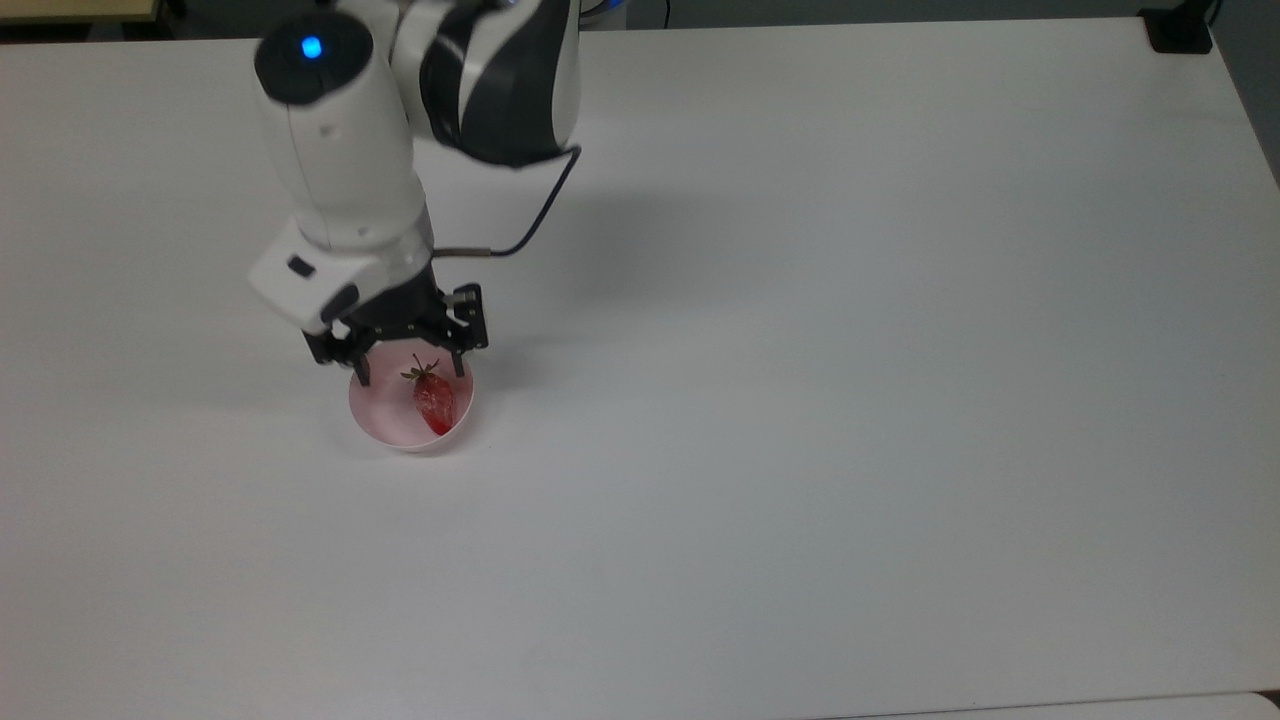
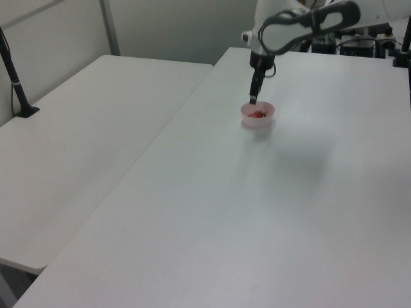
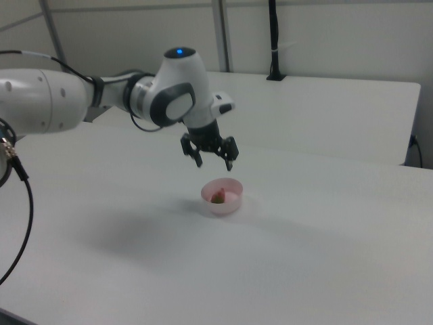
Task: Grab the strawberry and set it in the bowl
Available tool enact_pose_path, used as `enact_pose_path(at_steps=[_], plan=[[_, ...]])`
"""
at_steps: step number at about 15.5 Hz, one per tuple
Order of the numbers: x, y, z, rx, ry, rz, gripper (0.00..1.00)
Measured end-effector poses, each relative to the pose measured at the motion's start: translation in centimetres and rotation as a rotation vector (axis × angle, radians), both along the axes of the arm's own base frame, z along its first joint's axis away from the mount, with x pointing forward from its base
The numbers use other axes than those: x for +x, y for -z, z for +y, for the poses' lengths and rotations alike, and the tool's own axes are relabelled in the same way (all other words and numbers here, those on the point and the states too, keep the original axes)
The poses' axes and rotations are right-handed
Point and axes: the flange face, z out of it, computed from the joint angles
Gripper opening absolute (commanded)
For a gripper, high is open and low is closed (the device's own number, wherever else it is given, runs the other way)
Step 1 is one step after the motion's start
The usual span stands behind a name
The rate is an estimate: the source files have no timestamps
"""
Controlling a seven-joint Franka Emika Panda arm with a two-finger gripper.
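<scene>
The red strawberry (image 1: pixel 433 402) lies inside the pale pink bowl (image 1: pixel 380 425), green cap toward the top view's upper edge. It also shows as a red spot (image 2: pixel 257 115) in the bowl (image 2: pixel 258 120) in the left view, and the strawberry (image 3: pixel 218 198) rests in the bowl (image 3: pixel 223 202) in the right view. My gripper (image 1: pixel 410 373) hangs open just above the bowl's far rim, fingers spread and holding nothing. The gripper (image 3: pixel 213 162) is clearly above the bowl in the right view, and the gripper (image 2: pixel 253 100) is just over the rim in the left view.
The bowl stands on a wide white table (image 1: pixel 800 400). A second white table (image 2: pixel 83 147) adjoins it at the left view's left. A black post (image 2: pixel 16 83) is clamped there, and another clamp (image 1: pixel 1178 30) sits at the top view's upper right corner.
</scene>
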Motion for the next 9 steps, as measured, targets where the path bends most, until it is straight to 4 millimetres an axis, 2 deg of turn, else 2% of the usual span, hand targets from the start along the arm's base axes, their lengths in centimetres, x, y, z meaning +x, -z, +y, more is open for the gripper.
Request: enact_pose_path(at_steps=[2, 4, 7, 9], plan=[[-1.3, -4.3, 0.5, 0.026, 0.063, 0.008, 1.00], [-3.9, -9.2, 1.5, 0.042, 0.096, 0.064, 1.00], [-8.6, -16.3, 4.8, 0.029, 0.164, 0.121, 1.00], [-11.1, -18.8, 7.2, 0.011, 0.183, 0.137, 1.00]])
